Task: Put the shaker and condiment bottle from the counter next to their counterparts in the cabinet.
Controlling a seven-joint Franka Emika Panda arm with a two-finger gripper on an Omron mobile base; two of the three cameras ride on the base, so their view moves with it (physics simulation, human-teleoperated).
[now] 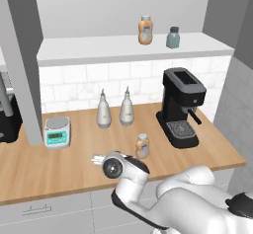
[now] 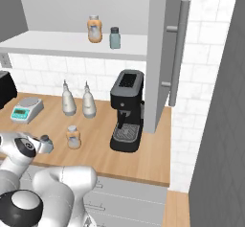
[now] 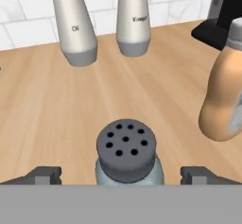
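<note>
Hand [image 3: 125, 175] spread wide, straddling shaker [image 3: 126, 152] on surface [image 3: 47, 109].
Hand view: fingertips [image 3: 45, 175] flank the perforated cap, untouched; base views add condiment bottle [image 1: 142, 145] beside, twins on cabinet [image 1: 99, 48] shelf.

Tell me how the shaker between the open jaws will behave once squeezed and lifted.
The shaker looks squat and wide-based, so it probably won't tip easily. Its smooth, glassy-looking body may be slippery, so a grip below the dark cap seems safer. Being small, it is likely light.

Condiment bottle [image 1: 142, 145] stands on counter [image 1: 49, 166] beside coffee machine [image 1: 181, 106].
</note>
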